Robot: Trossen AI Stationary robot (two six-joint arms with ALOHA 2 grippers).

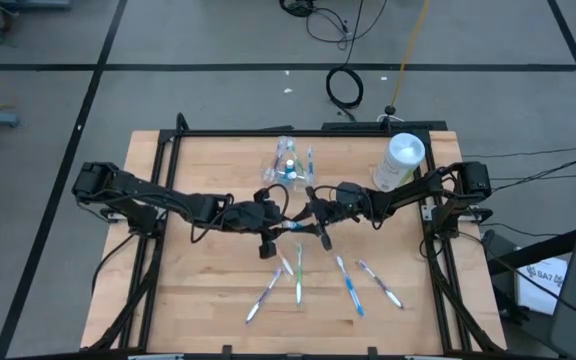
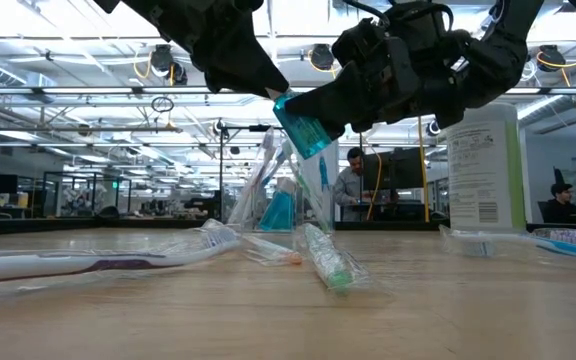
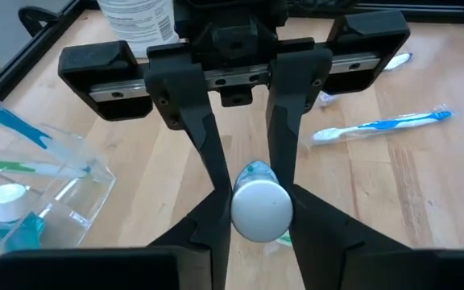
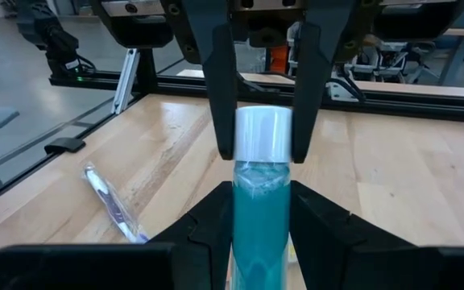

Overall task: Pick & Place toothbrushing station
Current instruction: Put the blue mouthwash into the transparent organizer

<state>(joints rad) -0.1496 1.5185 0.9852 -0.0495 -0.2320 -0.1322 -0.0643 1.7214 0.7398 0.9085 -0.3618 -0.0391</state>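
5 toothbrushes [image 1: 298, 280] on table [image 1: 208, 300], 1 btl [image 2: 301, 125].

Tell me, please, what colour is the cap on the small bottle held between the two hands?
White; the right wrist view shows the cap best.

Teal bottle [image 4: 258, 217] with white cap [image 4: 262, 133]; pale wood table [image 1: 208, 300]; blue toothbrush [image 3: 385, 125]; green toothbrush [image 1: 299, 275]; large white bottle [image 1: 400, 160]; black gripper fingers [image 3: 204, 137]
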